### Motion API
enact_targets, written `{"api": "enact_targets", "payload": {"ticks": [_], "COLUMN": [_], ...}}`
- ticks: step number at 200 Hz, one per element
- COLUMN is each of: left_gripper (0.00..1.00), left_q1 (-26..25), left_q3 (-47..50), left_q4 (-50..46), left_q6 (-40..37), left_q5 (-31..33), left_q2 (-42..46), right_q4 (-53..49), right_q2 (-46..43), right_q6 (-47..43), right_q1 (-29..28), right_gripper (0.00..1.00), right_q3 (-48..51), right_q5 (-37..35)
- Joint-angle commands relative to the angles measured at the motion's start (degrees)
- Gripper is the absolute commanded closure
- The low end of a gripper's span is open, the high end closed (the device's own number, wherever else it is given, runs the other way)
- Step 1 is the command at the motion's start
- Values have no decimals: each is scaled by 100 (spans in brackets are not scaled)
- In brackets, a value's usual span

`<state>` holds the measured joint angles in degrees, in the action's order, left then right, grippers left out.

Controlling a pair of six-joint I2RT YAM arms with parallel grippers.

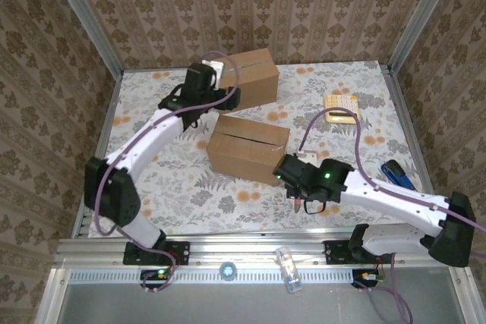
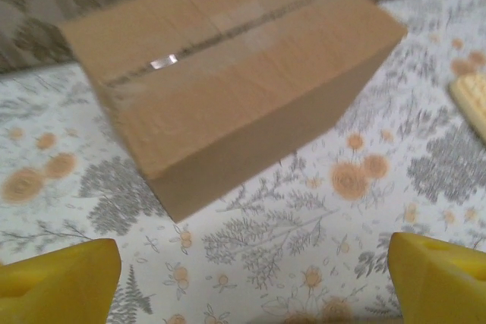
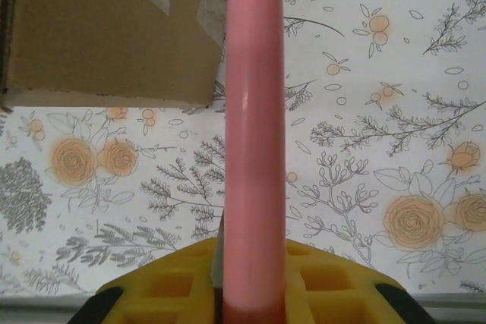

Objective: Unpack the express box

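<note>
Brown cardboard express box with slit top (image 1: 247, 149) lies at the centre of the table (image 1: 175, 187); right pincer (image 1: 298, 201), just beside its near corner, clamps a slim pink rod-like tool (image 3: 254, 111), probably for cutting tape; left pincer (image 2: 254, 278), spread wide, faces a second taped brown carton (image 2: 228, 73) behind.

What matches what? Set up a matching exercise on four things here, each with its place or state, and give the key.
Things:
1 far box
2 calculator
3 pink tool
4 left gripper

Places or states:
a open, facing the far box
b held by the right gripper
c taped shut
d on the table, right of the far box

Pairs: 1-c, 2-d, 3-b, 4-a
</note>
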<state>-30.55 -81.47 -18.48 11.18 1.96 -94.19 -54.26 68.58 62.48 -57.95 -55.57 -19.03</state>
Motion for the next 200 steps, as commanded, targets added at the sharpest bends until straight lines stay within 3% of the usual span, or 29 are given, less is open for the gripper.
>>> {"api": "enact_targets", "payload": {"ticks": [1, 73, 151, 200], "left_gripper": [11, 12, 13, 14], "left_q1": [7, -8, 5, 5], "left_q3": [-358, -649, -39, 602], "left_q4": [-588, -1031, -1449, -1673], "left_q6": [-460, -708, -659, -309], "left_q5": [-377, -140, 447, 522], "left_q2": [-439, -1021, -529, 132], "right_q4": [214, 272, 918, 1443], "right_q2": [265, 965, 1634, 2069], "right_q6": [722, 880, -267, -1251], "right_q1": [-201, -169, 772, 1455], "right_gripper": [100, 100, 100, 100], "right_q3": [-140, -529, -1044, -1560], "right_q5": [-732, -1201, -939, -389]}}
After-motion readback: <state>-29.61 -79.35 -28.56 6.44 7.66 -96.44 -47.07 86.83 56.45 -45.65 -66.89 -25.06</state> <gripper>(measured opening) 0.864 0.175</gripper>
